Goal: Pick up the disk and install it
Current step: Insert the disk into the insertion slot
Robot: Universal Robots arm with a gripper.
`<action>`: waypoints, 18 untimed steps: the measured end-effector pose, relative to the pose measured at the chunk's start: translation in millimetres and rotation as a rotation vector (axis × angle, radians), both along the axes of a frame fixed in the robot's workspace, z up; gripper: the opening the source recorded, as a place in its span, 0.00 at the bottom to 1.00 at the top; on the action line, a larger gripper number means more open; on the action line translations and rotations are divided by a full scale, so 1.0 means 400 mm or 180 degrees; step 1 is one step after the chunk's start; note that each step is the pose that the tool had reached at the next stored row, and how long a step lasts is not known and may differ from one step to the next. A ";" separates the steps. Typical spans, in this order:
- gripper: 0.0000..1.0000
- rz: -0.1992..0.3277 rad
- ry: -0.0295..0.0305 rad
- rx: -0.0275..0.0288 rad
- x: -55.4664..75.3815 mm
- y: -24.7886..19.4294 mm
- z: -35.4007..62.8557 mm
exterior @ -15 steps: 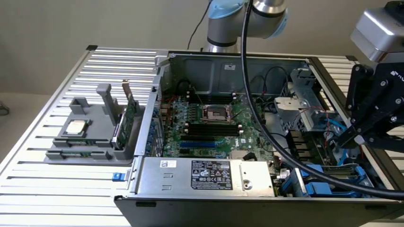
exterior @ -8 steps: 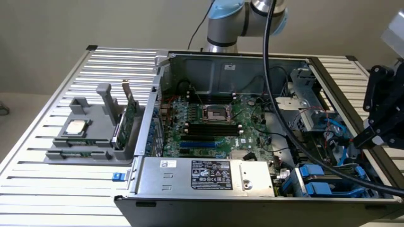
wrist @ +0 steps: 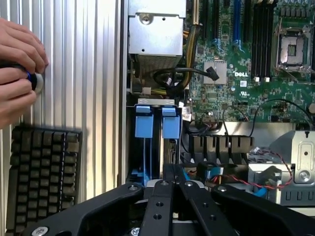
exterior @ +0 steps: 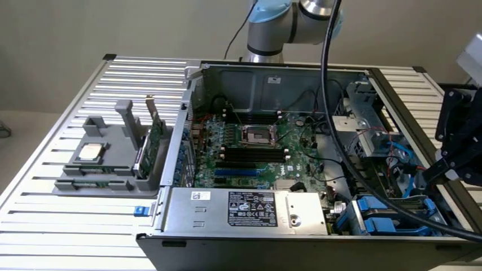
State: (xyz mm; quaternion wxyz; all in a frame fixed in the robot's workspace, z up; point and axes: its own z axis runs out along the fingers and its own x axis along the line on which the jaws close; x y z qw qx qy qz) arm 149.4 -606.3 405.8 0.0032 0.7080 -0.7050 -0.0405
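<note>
Gripper (wrist: 170, 172): fingers pressed together, empty, hovering just over the drive bay (wrist: 156, 102).
Disk (wrist: 146, 124): in a blue carrier, slotted on edge in that bay, beside a second blue carrier (wrist: 171, 124); no contact visible.
Heading: long axis along the slot, blue tab end toward the power supply (wrist: 156, 34).
Risk: likely snag on the red wires (wrist: 268, 179) nearby, or skewing in the rails under an off-centre push.

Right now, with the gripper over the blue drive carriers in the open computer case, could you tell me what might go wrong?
1. The shut black gripper sits close to thin red and black wires beside the blue plastic drive carriers and could snag them.
2. The arm's thick black cable hangs across the open case and might drag on components.
3. A person's hands are close beside the case.
</note>
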 end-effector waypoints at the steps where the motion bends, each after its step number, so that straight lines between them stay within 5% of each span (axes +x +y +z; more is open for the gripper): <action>1: 0.11 -0.0029 0.0000 0.0000 0.000 0.000 -0.005; 7: 0.11 -0.0304 0.0000 0.0000 0.000 0.000 -0.032; 18: 0.11 -0.0253 0.0000 0.0000 0.001 0.005 -0.082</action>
